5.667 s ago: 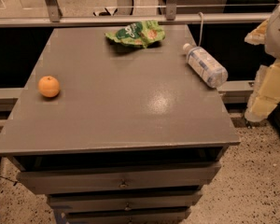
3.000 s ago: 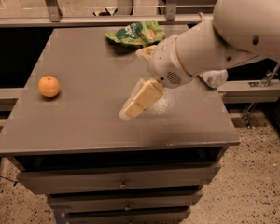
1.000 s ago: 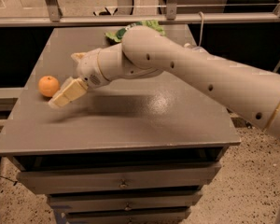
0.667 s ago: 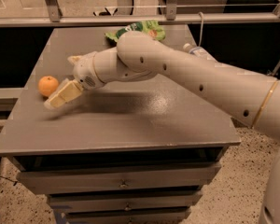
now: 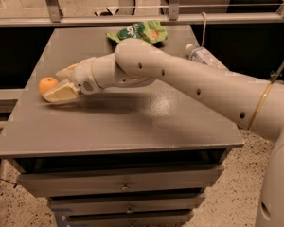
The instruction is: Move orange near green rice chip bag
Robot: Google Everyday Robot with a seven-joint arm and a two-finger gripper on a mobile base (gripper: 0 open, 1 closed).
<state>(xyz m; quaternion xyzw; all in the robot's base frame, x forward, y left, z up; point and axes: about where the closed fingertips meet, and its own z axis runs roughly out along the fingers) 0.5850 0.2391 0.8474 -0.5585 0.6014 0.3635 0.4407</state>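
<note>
**Gripper reaches the orange at the table's left edge**

The gripper (image 5: pixel 55 85) sits low over the left side of the grey table (image 5: pixel 132 122), its 2 cream fingers (image 5: pixel 61 91) spread apart. The orange (image 5: pixel 47 84) lies on the tabletop at their tips, against the lower finger and not clamped. The white arm (image 5: pixel 180 77) stretches across the table from the right. The green rice chip bag (image 5: pixel 138 32) lies at the far edge, well apart from the orange. A clear water bottle (image 5: pixel 203 56) lies on its side to the bag's right. Drawers (image 5: pixel 125 186) sit below the tabletop.
</note>
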